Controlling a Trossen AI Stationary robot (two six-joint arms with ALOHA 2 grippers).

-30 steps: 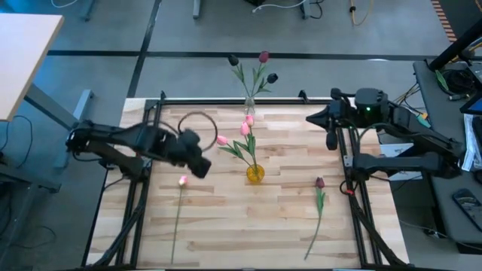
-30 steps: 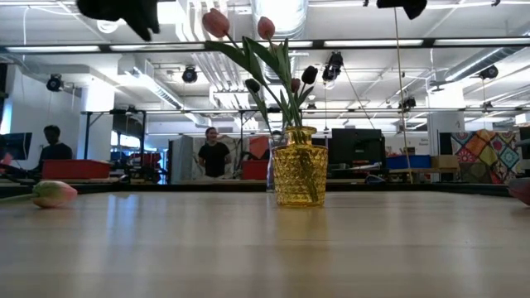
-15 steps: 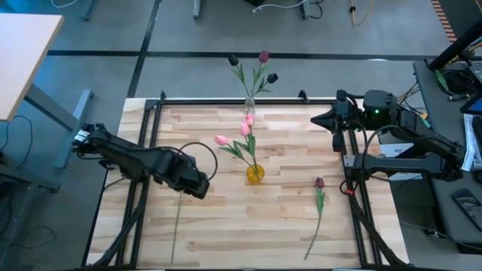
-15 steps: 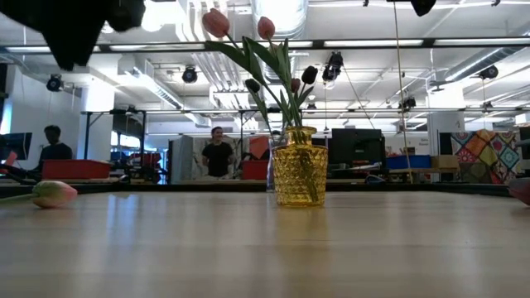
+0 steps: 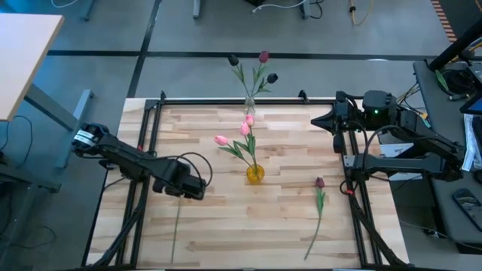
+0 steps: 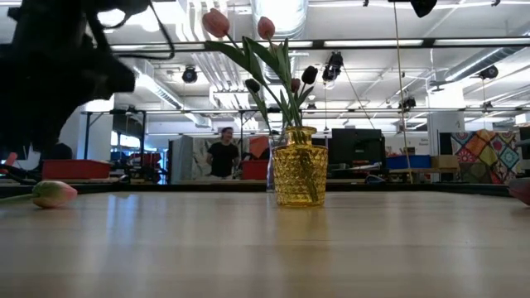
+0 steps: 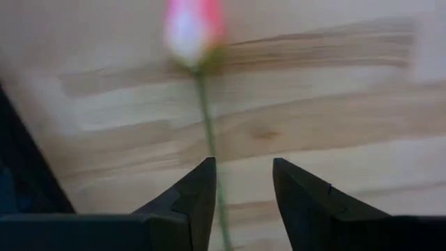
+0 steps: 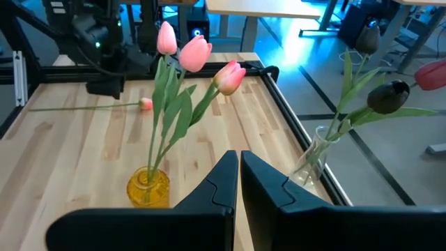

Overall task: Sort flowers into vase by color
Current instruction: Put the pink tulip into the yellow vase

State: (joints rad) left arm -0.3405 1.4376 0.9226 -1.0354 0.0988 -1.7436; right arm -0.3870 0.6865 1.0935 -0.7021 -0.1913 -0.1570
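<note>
One pink tulip [image 7: 193, 31] lies on counter [image 5: 226, 226], left; left tool [image 7: 240, 195] open astride stem. Right tool [image 8: 237, 174] closed, far right.

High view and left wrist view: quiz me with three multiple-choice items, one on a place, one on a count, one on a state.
1. Where does the loose maroon-headed tulip lie?
A. on the wooden table's right part
B. on the floor
C. under the left gripper

2. How many pink-headed tulips stand in the yellow glass vase?
A. one
B. three
C. five

3. How are the left gripper jaws?
A. shut on a stem
B. shut on nothing
C. open over the lying pink tulip, its stem between them

Key: A, it lies right of the vase; B, three pink heads show; C, the wrist view shows a gap. The right gripper waits shut at the right rear.
</note>
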